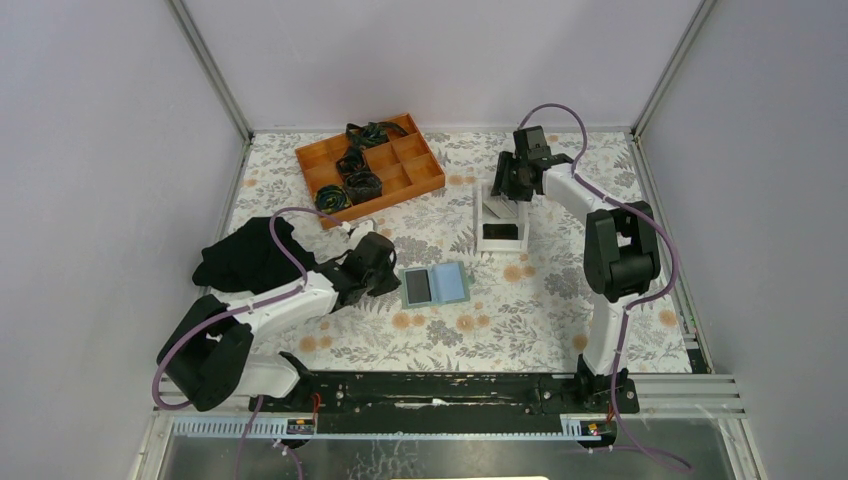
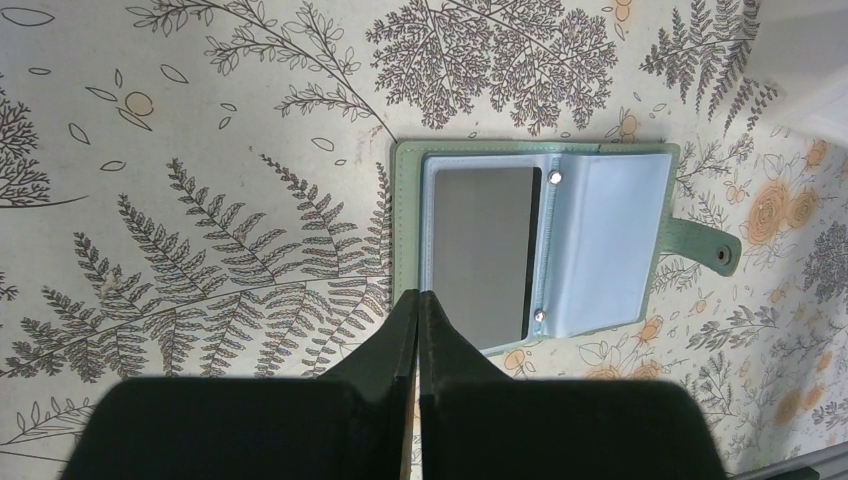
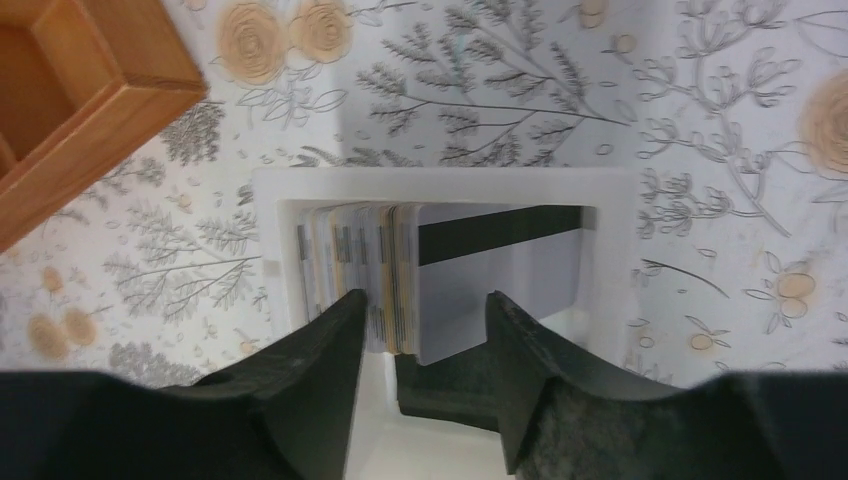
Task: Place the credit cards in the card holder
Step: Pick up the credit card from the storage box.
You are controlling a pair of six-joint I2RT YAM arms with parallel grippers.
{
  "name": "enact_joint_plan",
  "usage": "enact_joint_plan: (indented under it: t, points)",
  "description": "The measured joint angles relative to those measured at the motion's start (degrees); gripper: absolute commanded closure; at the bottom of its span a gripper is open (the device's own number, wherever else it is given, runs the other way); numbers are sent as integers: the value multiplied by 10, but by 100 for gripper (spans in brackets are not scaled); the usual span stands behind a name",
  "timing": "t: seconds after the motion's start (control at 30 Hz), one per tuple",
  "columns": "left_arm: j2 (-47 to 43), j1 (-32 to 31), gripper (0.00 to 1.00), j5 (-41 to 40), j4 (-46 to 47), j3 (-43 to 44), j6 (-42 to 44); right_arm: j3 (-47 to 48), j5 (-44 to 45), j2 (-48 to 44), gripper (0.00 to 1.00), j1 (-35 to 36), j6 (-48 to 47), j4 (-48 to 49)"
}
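Observation:
The card holder (image 1: 435, 285) lies open and flat on the flowered table. In the left wrist view the card holder (image 2: 610, 240) shows a grey-silver card (image 2: 480, 250) in its left sleeve, and its snap tab points right. My left gripper (image 2: 418, 295) is shut and empty, its tips at the holder's near left edge. The credit cards (image 3: 500, 270) stand on edge as a stack in a white tray (image 3: 440, 180). My right gripper (image 3: 425, 300) is open, and its fingers straddle the near ends of several cards, the front one with a black stripe.
An orange compartment box (image 1: 370, 170) with dark coiled cables sits at the back left, and its corner (image 3: 90, 90) shows beside the tray. A black cloth (image 1: 245, 255) lies by the left arm. A black foam block (image 3: 440, 390) sits in the tray under the cards. Grey walls enclose the table.

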Motion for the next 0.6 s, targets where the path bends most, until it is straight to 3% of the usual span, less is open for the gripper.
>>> enact_joint_plan:
  t: [0.13,0.6]
  points:
    - [1,0,98,0,0,0,0,1,-16,0,67,0,1,3]
    - [3,0,98,0,1,0,0,2,-26,0,68,-2,3,4]
